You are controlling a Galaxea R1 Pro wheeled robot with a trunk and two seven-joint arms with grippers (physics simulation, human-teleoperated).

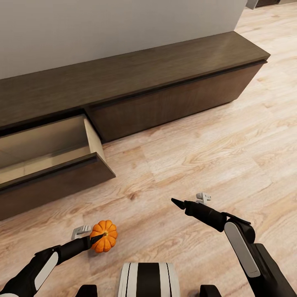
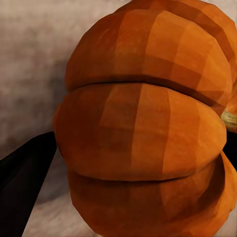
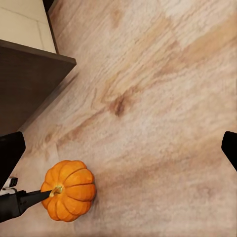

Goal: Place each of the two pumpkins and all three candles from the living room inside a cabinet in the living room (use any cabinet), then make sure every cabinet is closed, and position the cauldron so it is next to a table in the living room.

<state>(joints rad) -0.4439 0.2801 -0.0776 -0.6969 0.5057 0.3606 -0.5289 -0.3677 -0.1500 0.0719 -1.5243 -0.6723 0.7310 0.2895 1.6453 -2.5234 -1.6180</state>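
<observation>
The left tool (image 1: pixel 91 238) is gripping the pumpkin (image 1: pixel 105 235), which looks small, hard and round, so it may slip, while the right tool (image 1: pixel 184 202) is spread wide with nothing in it.

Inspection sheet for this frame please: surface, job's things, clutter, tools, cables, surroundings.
Surface: light wood plank floor; bare around the arms.
Job's things: one orange pumpkin held above the floor; dark brown cabinet along the wall, its left drawer pulled open, tan inside, nothing seen in it; the section to its right is shut. No candles or cauldron seen.
Clutter: nothing seen.
Tools: left tool shut on the pumpkin, one finger on its top by the stem, the other beneath it; right tool holds nothing, its fingers wide apart in the right wrist view.
Cables: nothing seen.
Surroundings: pale wall behind the cabinet.
</observation>
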